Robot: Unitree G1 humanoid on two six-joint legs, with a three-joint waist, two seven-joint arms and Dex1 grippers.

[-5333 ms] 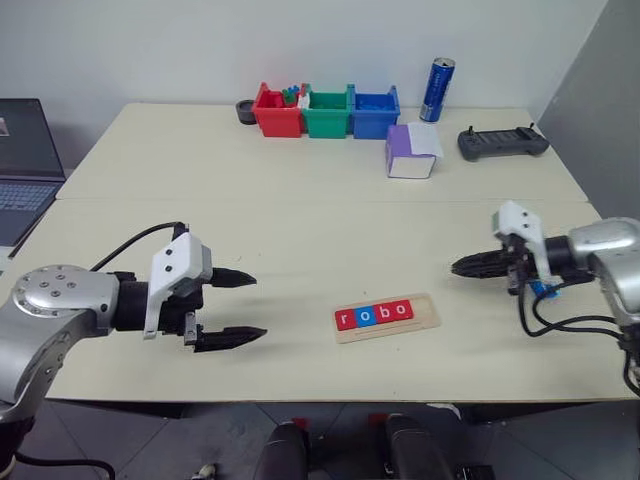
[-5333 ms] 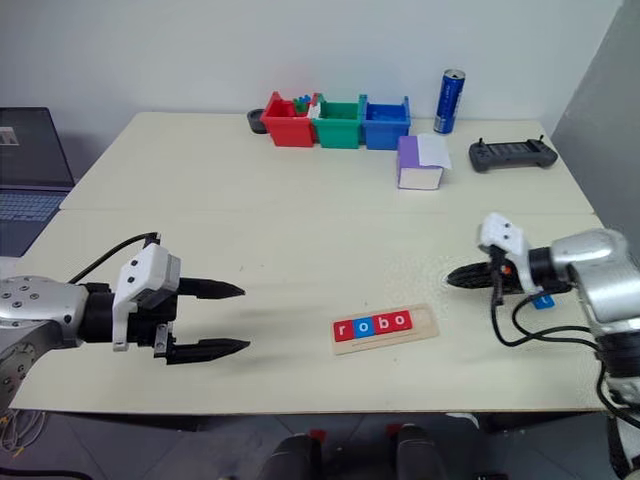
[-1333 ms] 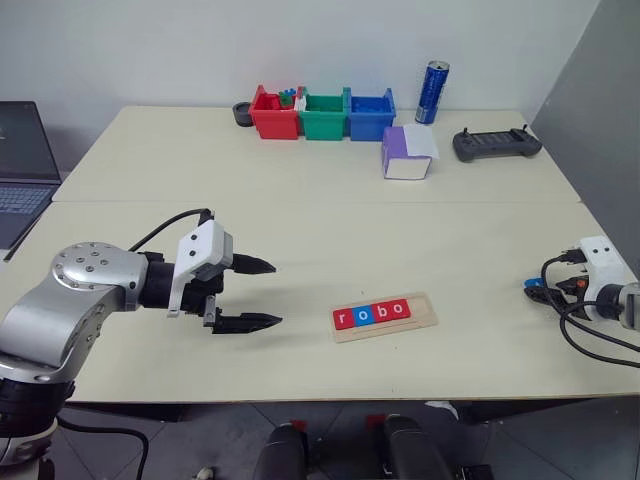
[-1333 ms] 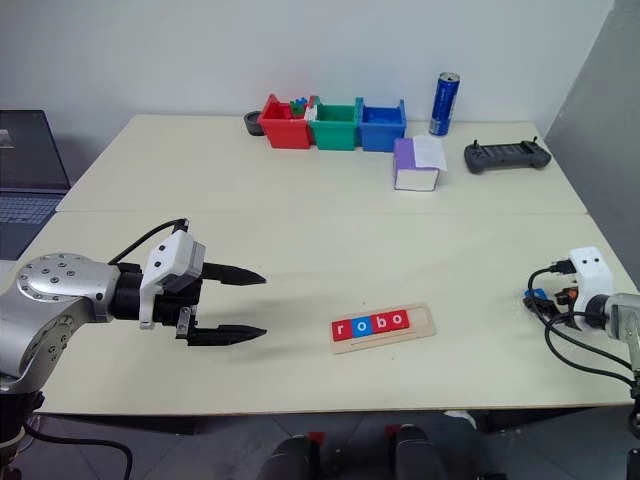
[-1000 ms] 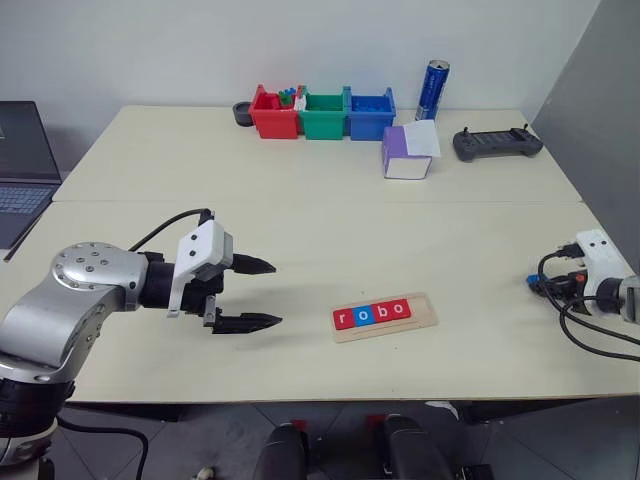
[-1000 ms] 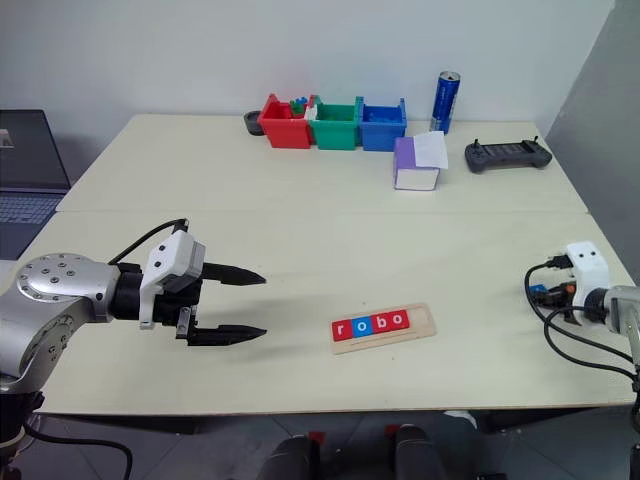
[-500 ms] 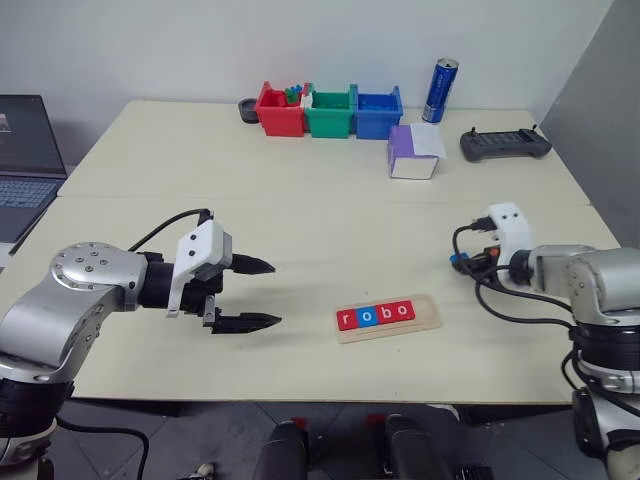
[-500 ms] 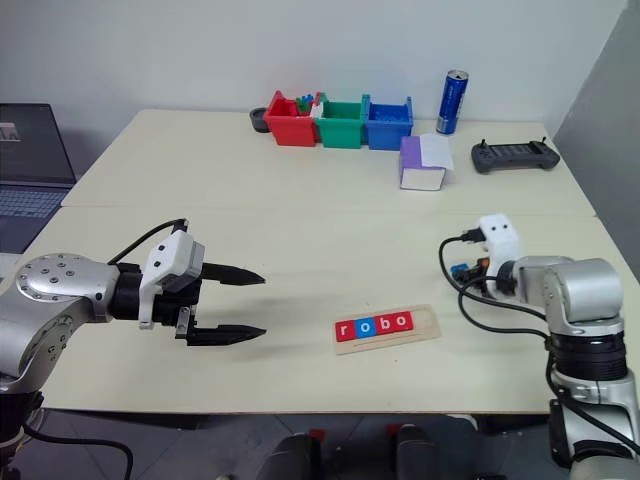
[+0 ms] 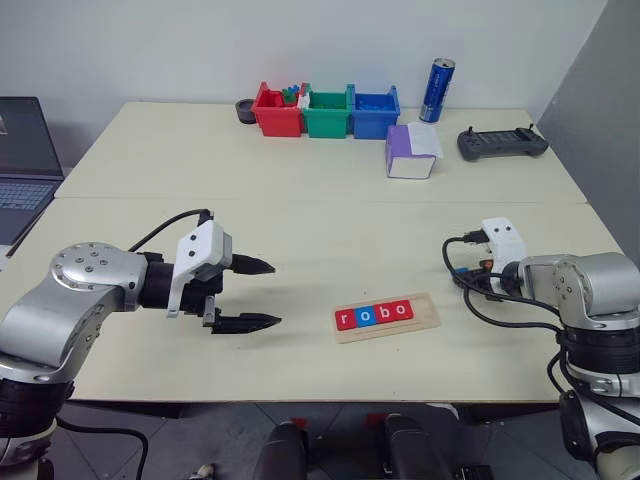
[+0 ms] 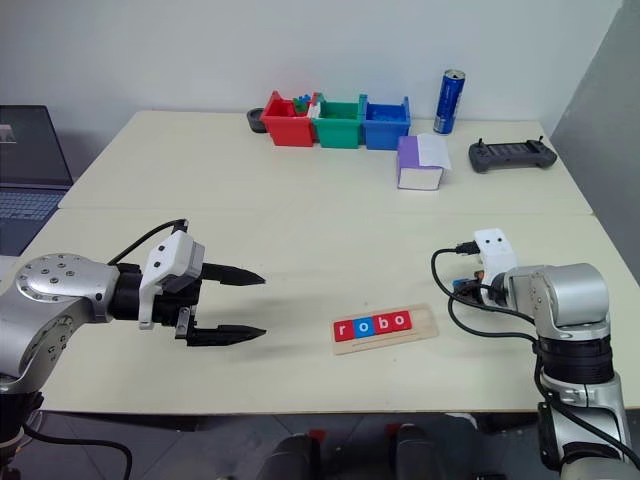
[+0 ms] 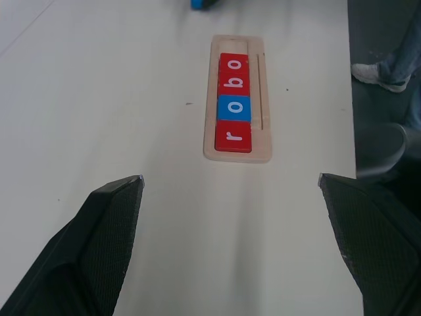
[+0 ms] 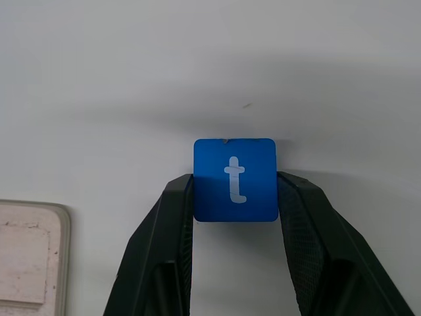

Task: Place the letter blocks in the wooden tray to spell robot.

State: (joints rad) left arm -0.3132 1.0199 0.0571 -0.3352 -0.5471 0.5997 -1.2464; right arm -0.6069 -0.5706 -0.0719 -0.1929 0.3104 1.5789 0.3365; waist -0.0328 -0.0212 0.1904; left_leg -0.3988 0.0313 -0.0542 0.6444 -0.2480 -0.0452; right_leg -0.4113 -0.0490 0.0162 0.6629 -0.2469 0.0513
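Writing: four tiles (image 9: 373, 315) in the tray (image 9: 386, 317) read "r", "o", "b", "o" in white lowercase, coloured red, blue, red, red; a fifth tile, the blue t tile (image 12: 235, 180), carries a white "t".
Tray: pale wood strip lying flat on the table (image 9: 300, 200), ahead of the left fingers and apart from them; the groove beyond the last "o" is bare wood.
Right gripper (image 12: 235, 187): its two black fingers (image 12: 172, 230) are closed partway, one on each side of the t tile, pinching its edges; the tile sits at the fingertips, letter upright, above the table, with a tray corner (image 12: 29, 257) off beside one finger.
Left gripper (image 9: 258, 294): fingers spread wide with nothing between them, hovering over bare table and pointing toward the tray.
Around: far beyond both sets of fingers, at the back of the table, stand the red bin (image 9: 277, 110), green bin (image 9: 326, 112) and blue bin (image 9: 373, 112) in a row, a blue can (image 9: 436, 90) whose print is too small to read, a purple-and-white box (image 9: 410, 152) and a dark controller (image 9: 502, 142).
Beside the table: a laptop (image 9: 22, 160) past the left arm.
In the way: nothing lies on the table between the t tile and the tray.
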